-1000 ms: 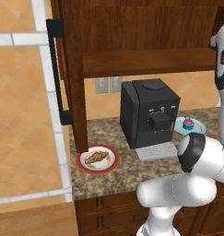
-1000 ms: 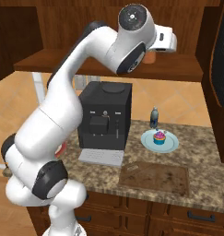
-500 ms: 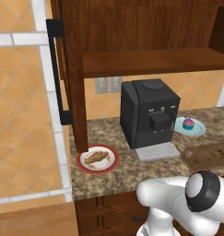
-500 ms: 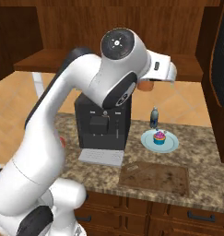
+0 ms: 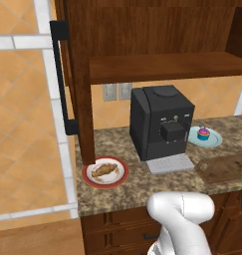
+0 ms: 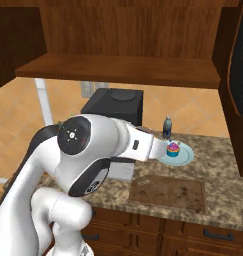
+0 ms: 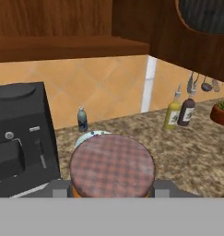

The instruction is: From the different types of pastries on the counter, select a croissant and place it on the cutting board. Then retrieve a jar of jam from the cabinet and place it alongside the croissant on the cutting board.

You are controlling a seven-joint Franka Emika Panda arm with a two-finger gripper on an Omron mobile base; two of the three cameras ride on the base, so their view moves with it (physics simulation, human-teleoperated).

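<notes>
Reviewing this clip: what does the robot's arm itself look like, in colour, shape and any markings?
The arm is glossy white, built of rounded, bulbous links. A dark round joint cap with small white marks sits on the large link, dark bands show at the joint seams, and a small dark slot marks the forearm. In the hand view the tool shows grey finger tips.

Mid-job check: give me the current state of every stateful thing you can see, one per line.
croissant: lying on the red-rimmed plate, not on the board.
cutting board: flat on the counter, nothing on it.
jar of jam: lid on, between the gripper's fingers.
gripper: shut on the jar.
cupcake: upright on the pale blue plate.
cabinet door: swung open.
</notes>
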